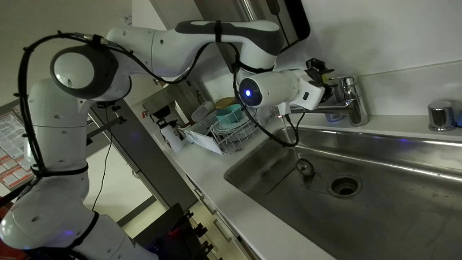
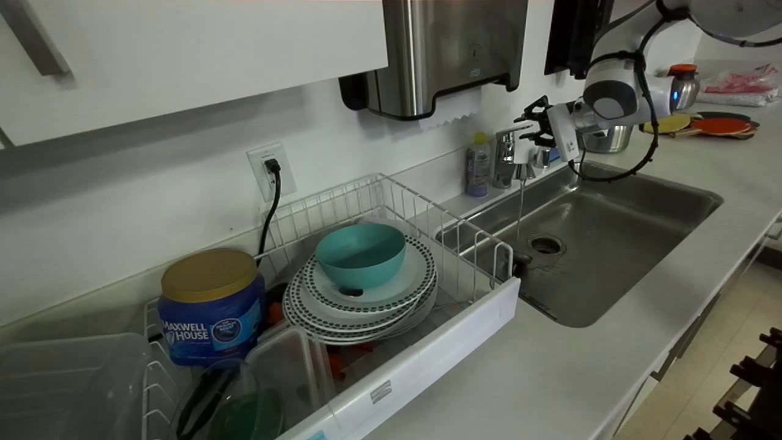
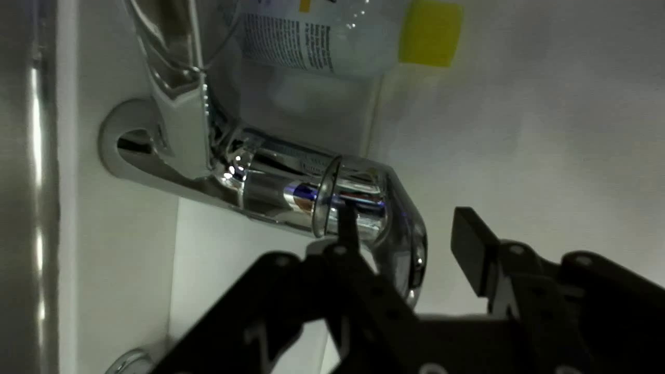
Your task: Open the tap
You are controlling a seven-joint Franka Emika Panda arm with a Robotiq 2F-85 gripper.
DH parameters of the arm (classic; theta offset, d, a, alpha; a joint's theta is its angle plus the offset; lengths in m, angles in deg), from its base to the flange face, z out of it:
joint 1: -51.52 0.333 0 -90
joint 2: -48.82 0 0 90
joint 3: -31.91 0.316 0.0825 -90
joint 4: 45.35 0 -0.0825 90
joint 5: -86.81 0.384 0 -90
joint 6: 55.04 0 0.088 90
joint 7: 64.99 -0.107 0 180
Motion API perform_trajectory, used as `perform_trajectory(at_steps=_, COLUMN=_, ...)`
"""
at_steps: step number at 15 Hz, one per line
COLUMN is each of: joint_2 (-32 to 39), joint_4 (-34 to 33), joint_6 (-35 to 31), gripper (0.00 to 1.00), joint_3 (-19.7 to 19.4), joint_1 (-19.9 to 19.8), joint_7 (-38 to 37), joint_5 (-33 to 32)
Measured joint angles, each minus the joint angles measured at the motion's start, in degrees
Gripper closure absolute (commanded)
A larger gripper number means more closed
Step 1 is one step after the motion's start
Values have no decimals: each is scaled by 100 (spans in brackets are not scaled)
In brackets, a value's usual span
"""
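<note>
Teal bowl [image 2: 360, 253] on plates [image 2: 379, 305], yellow-capped bottle [image 2: 478, 166]

Shiny chrome tap [image 3: 280, 176], upright beside the sink [image 2: 611, 263], thin water stream [image 2: 521, 205] below its straight spout [image 1: 335, 109].

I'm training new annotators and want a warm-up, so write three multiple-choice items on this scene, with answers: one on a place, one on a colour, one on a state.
1. Where does the teal bowl sit?
A) In the sink
B) On the stacked plates
C) On the coffee tub

2. What colour is the cap of the bottle beside the tap?
A) Red
B) Green
C) Yellow

3. What state is the spout in?
A) Letting out a thin stream of water
B) Letting out no water
C) Plugged with a cloth

1 B: an exterior view shows it on top of the plates in the dish rack.
2 C: the wrist view shows the cap plainly yellow.
3 A: the stream falls from the spout's end in both exterior views.
</note>
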Motion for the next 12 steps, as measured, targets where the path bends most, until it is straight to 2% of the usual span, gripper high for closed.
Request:
perform_trajectory(at_steps=2, joint_2=-3, joint_4=-44, joint_6=-5, gripper=96, joint_3=0, joint_1=3, joint_7=0, joint_5=17)
perform_trajectory(at_steps=3, joint_2=-4, joint_4=-69, joint_6=-14, gripper=99, joint_3=0, joint_1=6, joint_7=0, joint_5=22)
perform_trajectory(at_steps=9, joint_2=1, joint_4=-149, joint_6=-313, gripper=98, joint_3=0, joint_1=79, joint_7=-46, joint_5=-49)
perform_trajectory(at_steps=12, joint_2=42, joint_4=-303, joint_6=-599, gripper=98, joint_3=12, joint_1=134, joint_7=-467, joint_5=-528)
